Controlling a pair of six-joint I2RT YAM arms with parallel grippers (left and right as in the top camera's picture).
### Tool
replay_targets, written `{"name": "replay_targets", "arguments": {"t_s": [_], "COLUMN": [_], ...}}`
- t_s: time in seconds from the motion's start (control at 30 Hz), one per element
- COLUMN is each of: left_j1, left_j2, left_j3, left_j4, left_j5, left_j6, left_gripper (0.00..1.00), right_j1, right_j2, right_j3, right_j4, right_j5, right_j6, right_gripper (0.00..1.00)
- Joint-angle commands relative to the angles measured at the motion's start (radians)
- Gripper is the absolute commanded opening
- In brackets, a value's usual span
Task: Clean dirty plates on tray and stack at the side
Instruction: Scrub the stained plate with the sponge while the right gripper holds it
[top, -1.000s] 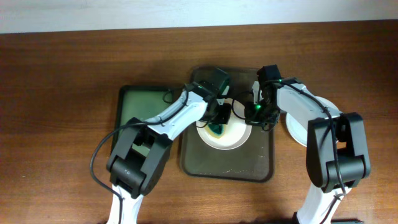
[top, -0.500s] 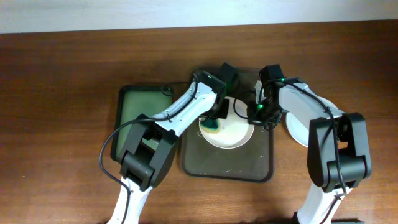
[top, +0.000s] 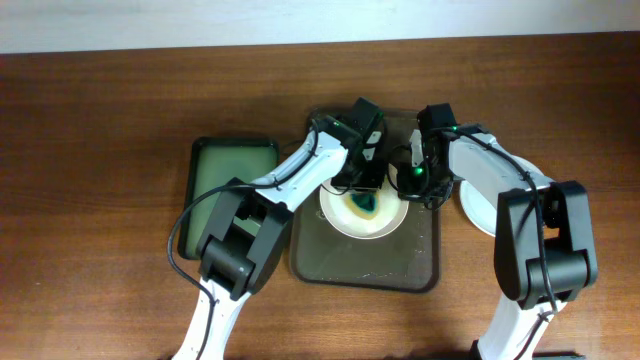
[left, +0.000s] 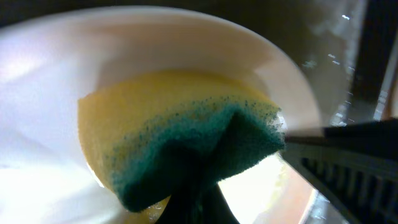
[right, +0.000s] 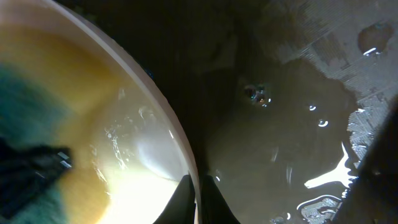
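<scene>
Plate: a round white shallow plate (top: 388, 222) lies about in the middle of the large dark olive-brown rectangular tray (top: 365, 268).
Left gripper (top: 362, 185): clamped on a yellow-and-green sponge (left: 186, 137), which presses on the plate.
Right gripper (right: 195, 198): pinched on the plate's right rim.
Side: second white plate (top: 478, 212) on the brown wooden table (top: 100, 120), just right of the tray.
Left: smaller green tray (top: 232, 172).

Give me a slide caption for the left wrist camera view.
Left hand holds a yellow-and-green sponge against the white plate on the dark tray.
</scene>
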Motion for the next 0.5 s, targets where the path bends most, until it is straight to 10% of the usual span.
{"name": "replay_targets", "arguments": {"t_s": [0.0, 0.17, 0.33, 0.47], "left_j1": [-0.082, -0.068, -0.017, 0.026], "left_j2": [0.062, 0.062, 0.058, 0.058], "left_j3": [-0.003, -0.003, 0.074, 0.135], "left_j4": [0.005, -0.039, -0.255, -0.321], "left_j5": [0.22, 0.046, -0.525, -0.708], "left_j6": [0.037, 0.04, 0.039, 0.039], "left_gripper": [0.0, 0.0, 0.0, 0.0], "right_j1": [0.019, 0.019, 0.019, 0.019], "right_j2": [0.037, 0.037, 0.037, 0.037], "right_j3": [-0.011, -0.011, -0.011, -0.011], "right_j4": [0.005, 0.003, 0.0, 0.0], "right_j5": [-0.002, -0.002, -0.002, -0.002], "right_j6": [0.007, 0.007, 0.007, 0.007], "right_gripper": [0.04, 0.04, 0.04, 0.04]}}
